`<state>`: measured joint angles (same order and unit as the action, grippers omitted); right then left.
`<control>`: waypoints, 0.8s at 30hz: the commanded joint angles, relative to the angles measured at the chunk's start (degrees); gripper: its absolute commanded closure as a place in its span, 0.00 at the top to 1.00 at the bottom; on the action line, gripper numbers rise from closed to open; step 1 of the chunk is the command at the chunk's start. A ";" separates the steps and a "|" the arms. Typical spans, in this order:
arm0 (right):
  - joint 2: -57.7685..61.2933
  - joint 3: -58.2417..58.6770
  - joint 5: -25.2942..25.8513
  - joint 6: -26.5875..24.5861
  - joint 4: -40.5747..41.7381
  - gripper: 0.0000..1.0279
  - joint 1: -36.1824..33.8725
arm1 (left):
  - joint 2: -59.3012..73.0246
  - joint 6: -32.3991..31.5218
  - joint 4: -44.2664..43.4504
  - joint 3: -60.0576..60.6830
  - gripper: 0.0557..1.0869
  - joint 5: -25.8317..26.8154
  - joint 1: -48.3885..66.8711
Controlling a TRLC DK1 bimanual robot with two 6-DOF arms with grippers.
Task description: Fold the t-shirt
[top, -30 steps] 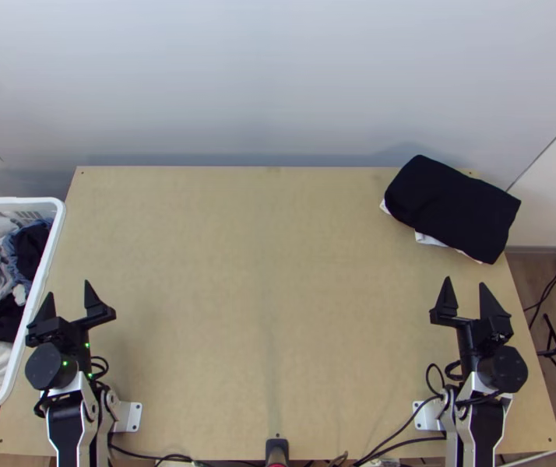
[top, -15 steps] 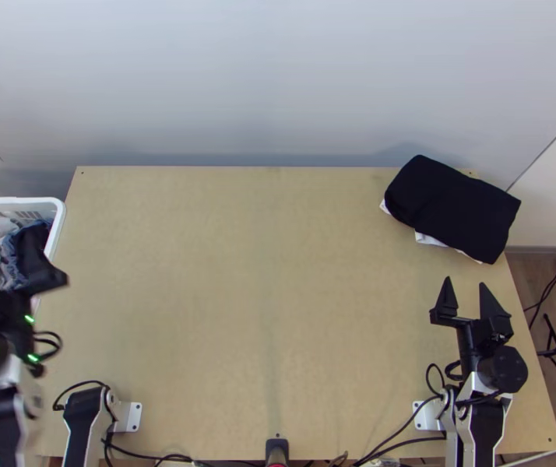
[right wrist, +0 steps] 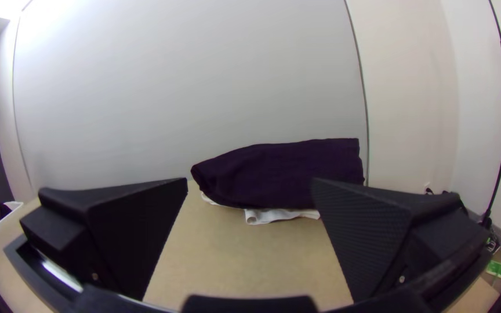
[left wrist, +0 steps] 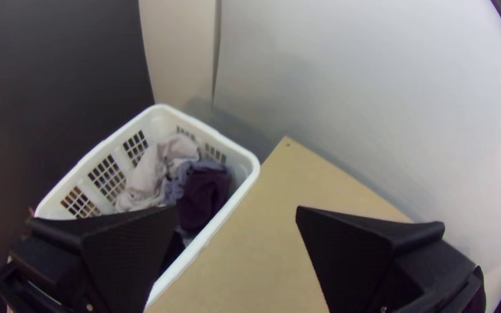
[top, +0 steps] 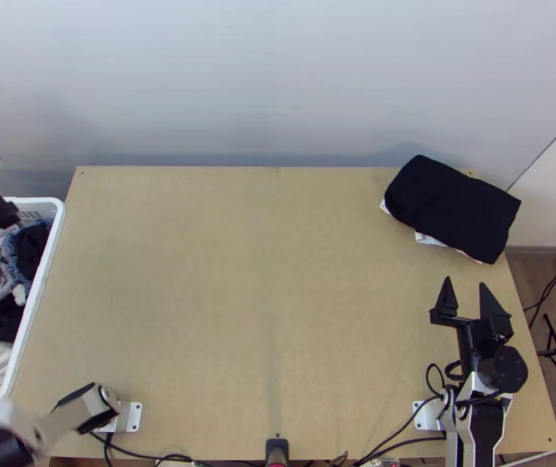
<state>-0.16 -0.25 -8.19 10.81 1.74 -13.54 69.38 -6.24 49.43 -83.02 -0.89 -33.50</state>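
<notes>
Across the middle, light wooden table [top: 239,311], with no folding begun on it. Left arm [top: 83,409]: just swung away from its place by the table's near left corner, out beyond the edge and over the laundry, a change that reads as the start of fetching something to fold. Right arm [top: 484,428]: unmoved at its own near corner, apparently waiting for cloth to arrive. Beside the table's left edge, white plastic laundry basket [top: 36,296], loosely filled with crumpled clothes. Near the far right corner, black folded garment [top: 453,206], laid flat at a slant and unchanged through the swing; probably finished work, so best left alone. Left gripper [left wrist: 237,208] now above the basket, spread wide, with nothing between the fingers. Right gripper [top: 465,282] also well open and without a load, just short of the folded pile. In the basket, light grey garment [left wrist: 146,179] bunched against dark garment [left wrist: 204,197], with blue-grey garment [left wrist: 175,185] squeezed between. Most likely somewhere in that heap, the t-shirt for this round; impossible to tell which piece. Next, by the look of it, a descent and a pinch on a single layer, at some risk of dragging a tangled neighbour along. Smallest, white cloth [right wrist: 273,215] peeking out from under the black fold.
</notes>
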 commanded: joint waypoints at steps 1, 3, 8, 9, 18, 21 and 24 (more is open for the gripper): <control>-0.01 -0.01 0.01 0.00 0.02 0.96 0.01 | 22.81 0.35 10.95 -13.92 0.95 1.59 -8.25; 0.08 -0.01 0.01 0.00 0.02 0.96 0.01 | 28.35 0.44 11.30 -16.38 0.95 2.82 -9.66; 0.08 -0.01 0.01 0.00 0.02 0.96 0.01 | 39.78 5.19 11.83 -20.16 0.95 11.87 -11.15; 0.08 -0.01 0.01 0.00 0.02 0.96 0.01 | 41.53 5.10 11.39 -20.42 0.95 12.05 -11.24; -0.01 -0.01 0.01 0.00 0.02 0.96 0.01 | 51.64 6.06 -0.91 -20.16 0.95 13.01 -10.54; 0.08 -0.01 0.01 0.00 0.02 0.96 0.01 | 53.40 6.50 -5.22 -19.63 0.95 13.01 -10.01; 0.08 -0.01 0.01 0.00 0.02 0.96 0.01 | 55.86 6.68 -6.71 -19.81 0.86 13.01 -9.39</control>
<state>-0.12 -0.25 -8.19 10.81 1.74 -13.54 119.15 -0.36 48.25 -102.54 11.57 -43.72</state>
